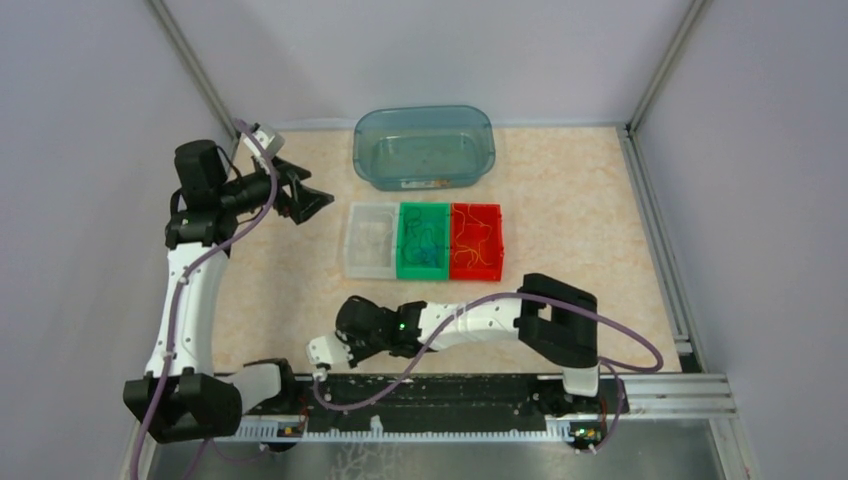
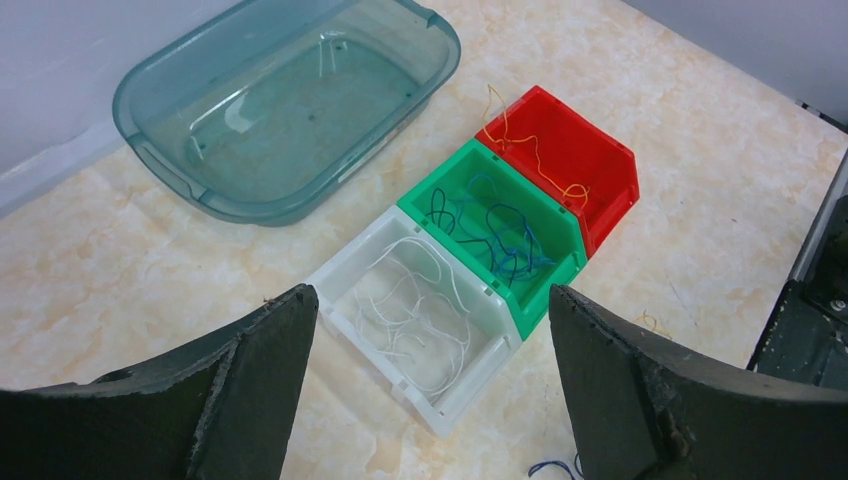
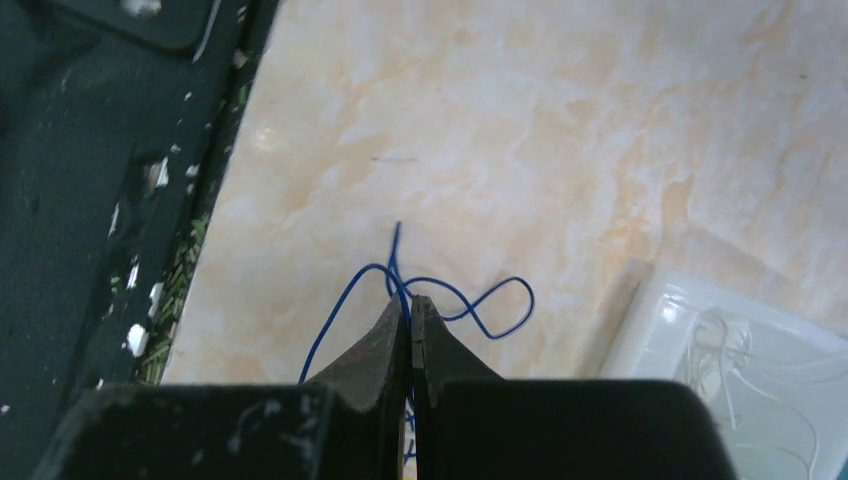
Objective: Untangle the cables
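Robotics lab test cell: plain grey panel walls [image 1: 70, 120] on aluminium posts [image 1: 192, 60] box in the left, back and right of the frame. A marble-pattern tabletop [image 1: 580, 220] has an aluminium rail [image 1: 680, 392] along its bottom edge, with the left arm [image 1: 185, 300] and right arm [image 1: 480, 320] mounted there. Colour-coded plastic bins [image 1: 425, 274] sit mid-frame and a teal tub [image 1: 365, 150] sits above them.

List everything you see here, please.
table: one, beige marbled, underneath.
tub: one, clear teal, far middle.
white bin, green bin, red bin: one each, in a row before the tub.
white cables: several, in the white bin.
blue cables: several, some dark, in the green bin.
yellow-orange cables: few, in the red bin.
loose blue cable: one, on the table's near side.
left gripper: one, black, open, raised left.
right gripper: one, black, shut on the loose blue cable.
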Controlling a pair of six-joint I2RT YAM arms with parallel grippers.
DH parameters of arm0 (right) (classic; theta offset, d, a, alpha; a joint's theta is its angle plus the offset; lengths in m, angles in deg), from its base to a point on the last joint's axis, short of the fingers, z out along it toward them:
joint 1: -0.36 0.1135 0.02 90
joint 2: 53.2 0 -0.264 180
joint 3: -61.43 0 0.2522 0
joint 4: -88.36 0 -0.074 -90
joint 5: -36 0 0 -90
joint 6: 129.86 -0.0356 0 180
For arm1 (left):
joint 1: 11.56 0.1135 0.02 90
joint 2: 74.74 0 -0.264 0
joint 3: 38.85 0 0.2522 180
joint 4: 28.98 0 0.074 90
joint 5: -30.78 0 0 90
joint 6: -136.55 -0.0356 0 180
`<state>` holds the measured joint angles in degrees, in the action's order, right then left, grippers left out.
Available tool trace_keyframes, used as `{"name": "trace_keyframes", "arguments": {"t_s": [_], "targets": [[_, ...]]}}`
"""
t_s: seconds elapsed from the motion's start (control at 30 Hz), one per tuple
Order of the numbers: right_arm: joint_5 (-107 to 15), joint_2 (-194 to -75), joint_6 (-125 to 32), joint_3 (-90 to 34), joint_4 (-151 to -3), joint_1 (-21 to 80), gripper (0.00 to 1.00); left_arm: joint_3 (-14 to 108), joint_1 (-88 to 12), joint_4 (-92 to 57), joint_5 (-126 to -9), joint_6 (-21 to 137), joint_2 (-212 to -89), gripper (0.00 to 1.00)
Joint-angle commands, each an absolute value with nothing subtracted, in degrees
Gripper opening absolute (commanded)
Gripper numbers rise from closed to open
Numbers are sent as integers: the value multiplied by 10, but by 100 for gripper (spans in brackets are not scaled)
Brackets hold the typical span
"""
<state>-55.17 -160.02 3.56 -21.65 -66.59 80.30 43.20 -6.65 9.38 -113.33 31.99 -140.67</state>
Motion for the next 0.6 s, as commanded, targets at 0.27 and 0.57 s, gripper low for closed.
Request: {"name": "trace_keyframes", "arguments": {"t_s": [0.27,0.57], "targets": [[-562,-1385,-289,-163,-964,722,0,459,-51,47,-1211,379,-1362,93],[-552,-1306,-375,-94,-1093,709,0,441,-49,147,-1342,262,-1350,94]]}}
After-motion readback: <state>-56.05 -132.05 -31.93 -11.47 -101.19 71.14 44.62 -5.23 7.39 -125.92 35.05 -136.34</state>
